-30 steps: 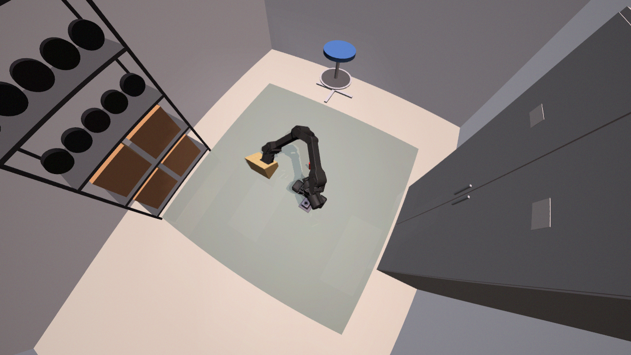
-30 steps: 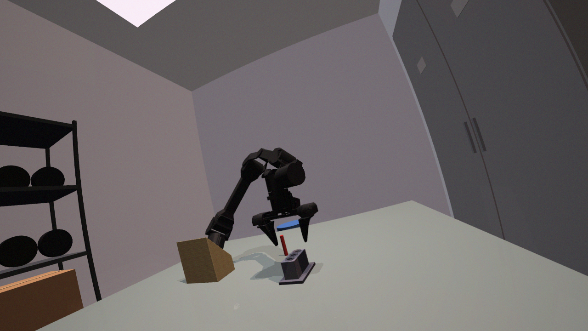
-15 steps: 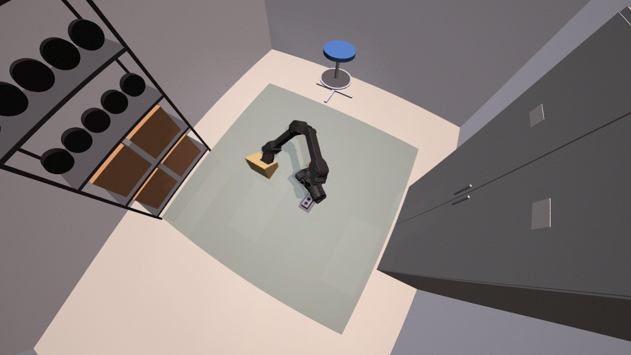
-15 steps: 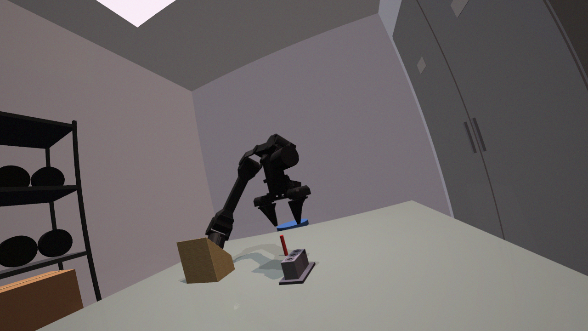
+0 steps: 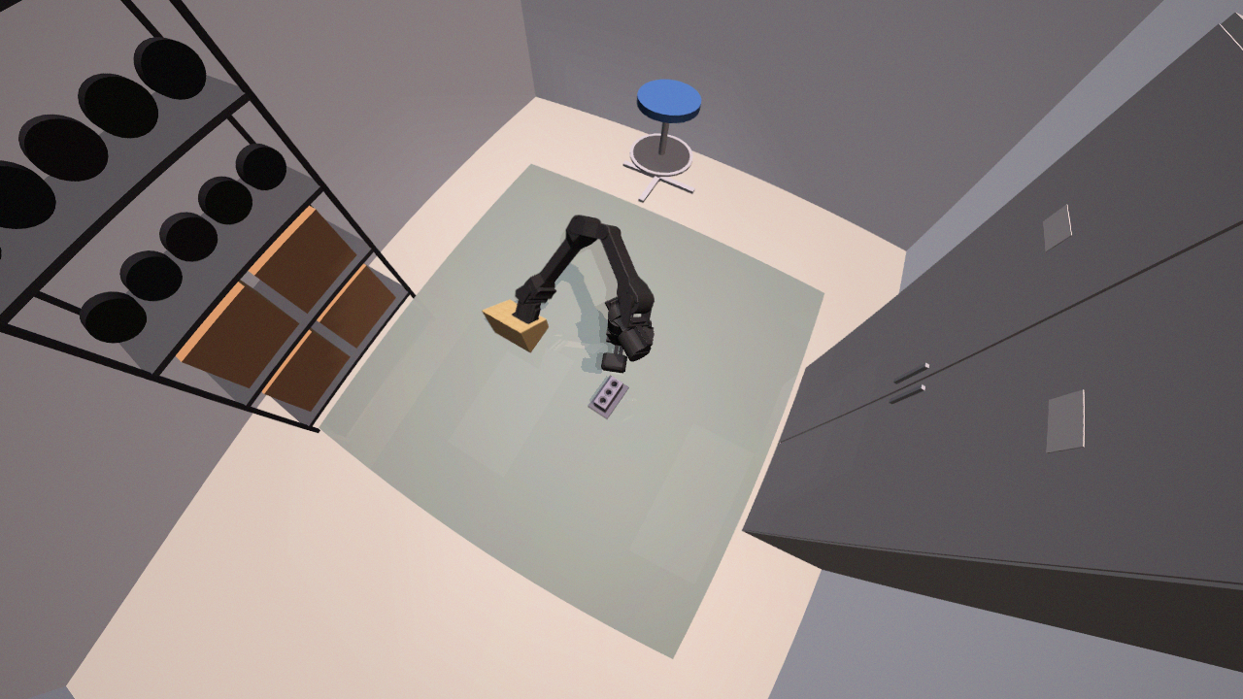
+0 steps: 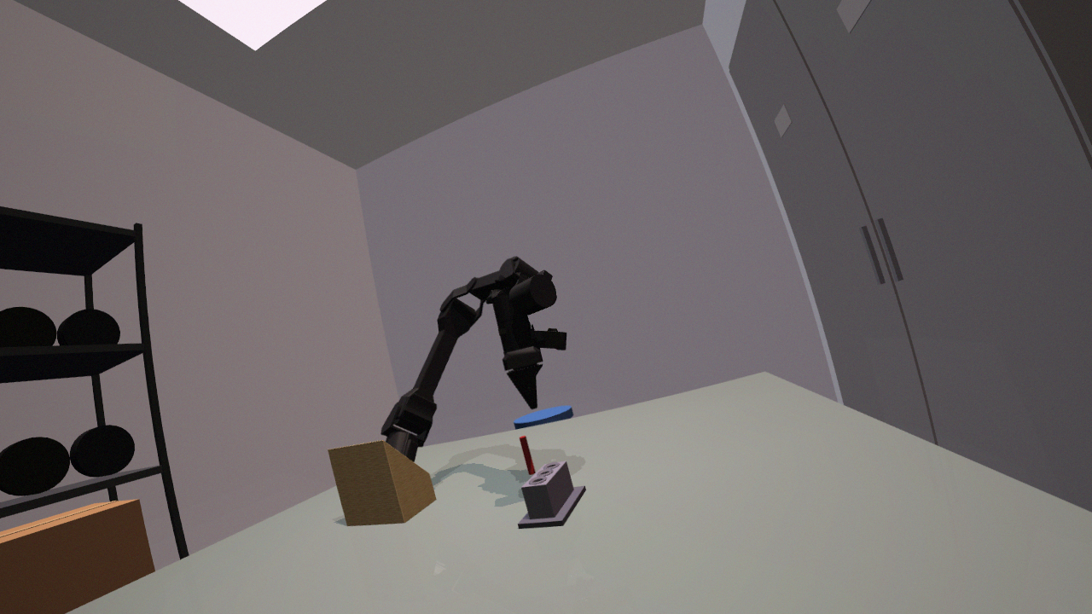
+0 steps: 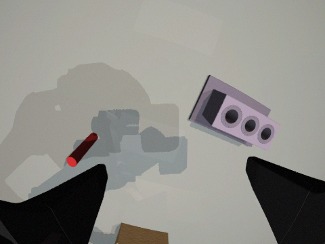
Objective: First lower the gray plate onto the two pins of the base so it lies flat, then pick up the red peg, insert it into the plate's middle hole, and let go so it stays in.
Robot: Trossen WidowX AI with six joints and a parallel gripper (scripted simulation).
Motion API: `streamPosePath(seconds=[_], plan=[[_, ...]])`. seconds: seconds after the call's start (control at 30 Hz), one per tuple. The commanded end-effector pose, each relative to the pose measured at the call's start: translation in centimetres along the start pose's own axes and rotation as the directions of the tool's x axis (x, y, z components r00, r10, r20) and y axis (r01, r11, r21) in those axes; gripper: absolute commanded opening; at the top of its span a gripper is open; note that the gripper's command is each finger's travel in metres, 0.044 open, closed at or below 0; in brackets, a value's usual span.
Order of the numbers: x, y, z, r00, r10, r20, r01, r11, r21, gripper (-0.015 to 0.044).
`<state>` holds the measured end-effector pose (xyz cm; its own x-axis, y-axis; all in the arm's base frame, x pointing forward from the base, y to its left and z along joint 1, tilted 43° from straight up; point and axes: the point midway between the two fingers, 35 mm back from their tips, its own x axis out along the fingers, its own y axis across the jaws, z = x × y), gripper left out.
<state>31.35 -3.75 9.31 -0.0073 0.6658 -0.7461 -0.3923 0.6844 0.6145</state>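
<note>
A red peg (image 7: 82, 149) stands beside the gray plate (image 7: 246, 124), which sits on a lilac base (image 6: 551, 516); the black gripper (image 7: 173, 205) shows beside a tan wooden block (image 6: 379, 482).

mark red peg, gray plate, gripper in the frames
red peg (image 7: 82, 149), wrist view, mid-shaft.
gray plate (image 7: 249, 125), wrist view, top face by the middle hole.
gripper (image 7: 176, 173), wrist view, midway between the open fingertips.
</note>
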Motion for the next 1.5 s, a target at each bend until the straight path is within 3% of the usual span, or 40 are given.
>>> streamPosePath(seconds=[0.0, 0.23, 0.43, 0.93, 1.1, 1.47], plan=[[0.0, 6.9, -1.3, 1.0, 0.007, 0.01, -0.012, 0.738, 0.674, 0.044], [0.4, 10.0, -2.7, 1.0, 0.012, 0.01, -0.014, 0.42, 0.907, 0.044], [0.7, 11.7, -3.6, 1.0, 0.016, 0.01, -0.013, 0.147, 0.989, 0.044], [0.7, 11.7, -3.6, 1.0, 0.016, 0.01, -0.013, 0.143, 0.99, 0.044], [3.9, 11.8, -3.5, 1.0, 0.017, 0.011, -0.014, 0.144, 0.989, 0.044], [5.9, 11.9, -3.5, 1.0, 0.017, 0.012, -0.014, 0.144, 0.989, 0.044]])
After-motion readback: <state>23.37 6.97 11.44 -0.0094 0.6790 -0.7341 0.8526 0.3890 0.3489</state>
